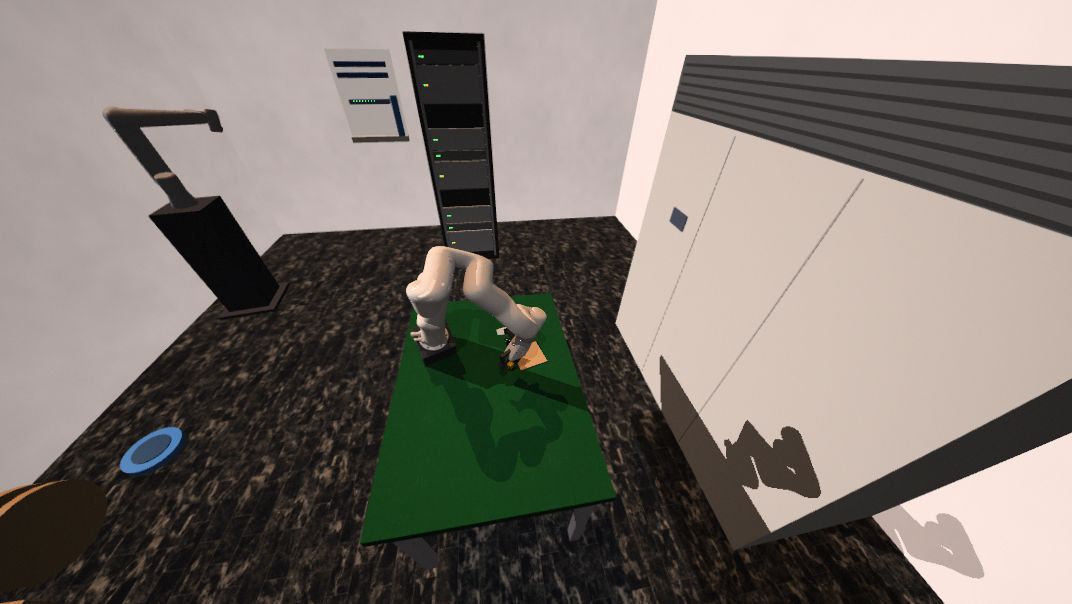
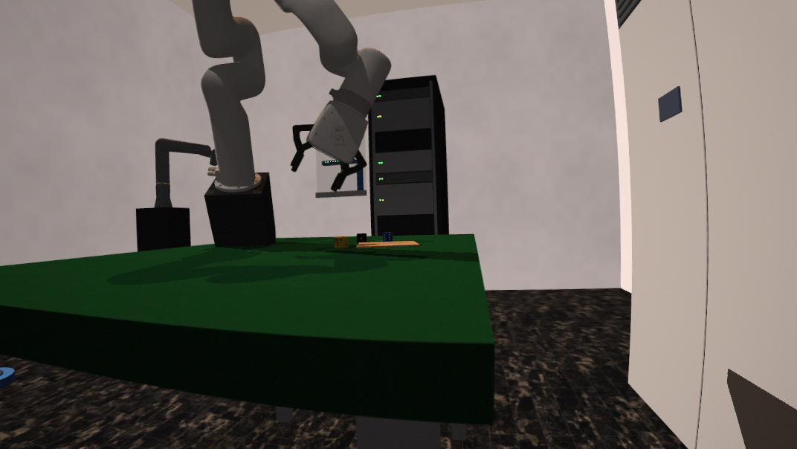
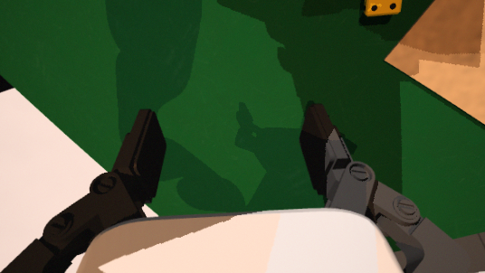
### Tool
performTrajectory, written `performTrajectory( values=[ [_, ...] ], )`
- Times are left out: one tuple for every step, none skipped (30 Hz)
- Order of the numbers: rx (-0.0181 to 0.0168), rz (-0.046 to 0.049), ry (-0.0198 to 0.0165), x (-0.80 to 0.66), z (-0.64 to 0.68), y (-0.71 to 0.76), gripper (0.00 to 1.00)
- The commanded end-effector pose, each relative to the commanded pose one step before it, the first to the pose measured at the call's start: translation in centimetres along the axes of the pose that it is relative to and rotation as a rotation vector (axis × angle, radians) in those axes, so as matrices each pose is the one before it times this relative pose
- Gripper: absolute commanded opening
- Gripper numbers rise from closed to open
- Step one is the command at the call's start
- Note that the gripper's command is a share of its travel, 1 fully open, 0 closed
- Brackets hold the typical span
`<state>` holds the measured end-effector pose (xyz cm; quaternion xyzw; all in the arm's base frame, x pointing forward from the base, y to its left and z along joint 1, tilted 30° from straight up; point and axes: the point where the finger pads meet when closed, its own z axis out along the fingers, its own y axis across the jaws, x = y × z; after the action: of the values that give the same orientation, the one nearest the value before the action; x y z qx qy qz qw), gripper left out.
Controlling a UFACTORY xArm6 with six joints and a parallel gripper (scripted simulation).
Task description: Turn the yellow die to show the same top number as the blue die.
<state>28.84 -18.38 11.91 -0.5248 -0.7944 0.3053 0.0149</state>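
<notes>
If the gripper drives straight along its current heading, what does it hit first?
Probably bare table: the open gripper frames only green surface. The yellow die and mat lie off to one side.

Top looks down from afar, exterior low, both sharing the table (image 1: 480, 450).
</notes>
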Motion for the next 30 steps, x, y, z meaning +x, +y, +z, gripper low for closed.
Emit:
performTrajectory(
  values=[
    [-0.12678, -0.02465, -0.121, 1.971, -0.376, 1.839, 1.0],
    [-0.0114, -0.0035, -0.00732, 0.236, -0.046, 0.172, 1.0],
    [-0.04081, -0.01294, -0.02408, 0.878, -0.17, 0.603, 1.0],
    [-0.01626, -0.00531, -0.00871, 0.362, -0.07, 0.239, 1.0],
    [-0.03949, -0.01324, -0.01915, 0.913, -0.176, 0.567, 1.0],
    [-0.01334, -0.00457, -0.00585, 0.317, -0.06, 0.191, 1.0],
    [-0.045, -0.01577, -0.01754, 1.113, -0.21, 0.625, 1.0],
    [-0.00224, -0.0008, -0.00078, 0.056, -0.01, 0.031, 1.0],
    [-0.04066, -0.01468, -0.01288, 1.058, -0.196, 0.552, 1.0],
    [0.0, 0.0, 0.0, 0.0, 0.0, 0.0, 1.0],
    [0.0, 0.0, 0.0, 0.0, 0.0, 0.0, 1.0],
    [-0.03348, -0.01234, -0.00867, 0.906, -0.164, 0.446, 1.0],
    [-0.0261, -0.00977, -0.00558, 0.729, -0.129, 0.343, 1.0],
    [-0.01893, -0.00716, -0.00341, 0.541, -0.093, 0.246, 1.0],
    [-0.01236, -0.00471, -0.00194, 0.359, -0.061, 0.159, 1.0],
    [-0.0068, -0.0026, -0.00097, 0.2, -0.033, 0.088, 1.0],
    [-0.00267, -0.00103, -0.00036, 0.079, -0.013, 0.034, 1.0],
    [-0.0004, -0.00016, -0.00005, 0.012, -0.002, 0.005, 1.0],
    [0.0, 0.0, 0.0, 0.0, 0.0, 0.0, 1.0],
    [0.0, 0.0, 0.0, 0.0, 0.0, 0.0, 1.0],
    [0.0, 0.0, 0.0, 0.0, 0.0, 0.0, 1.0],
    [0.0, 0.0, 0.0, 0.0, 0.0, 0.0, 1.0],
    [0.0, 0.0, 0.0, 0.0, 0.0, 0.0, 1.0],
    [0.0, 0.0, 0.0, 0.0, 0.0, 0.0, 1.0],
    [0.0, 0.0, 0.0, 0.0, 0.0, 0.0, 1.0],
    [0.0, 0.0, 0.0, 0.0, 0.0, 0.0, 1.0],
    [0.0, 0.0, 0.0, 0.0, 0.0, 0.0, 1.0],
    [0.0, 0.0, 0.0, 0.0, 0.0, 0.0, 1.0],
    [0.0, 0.0, 0.0, 0.0, 0.0, 0.0, 1.0],
    [0.0, 0.0, 0.0, 0.0, 0.0, 0.0, 1.0]
  ],
)
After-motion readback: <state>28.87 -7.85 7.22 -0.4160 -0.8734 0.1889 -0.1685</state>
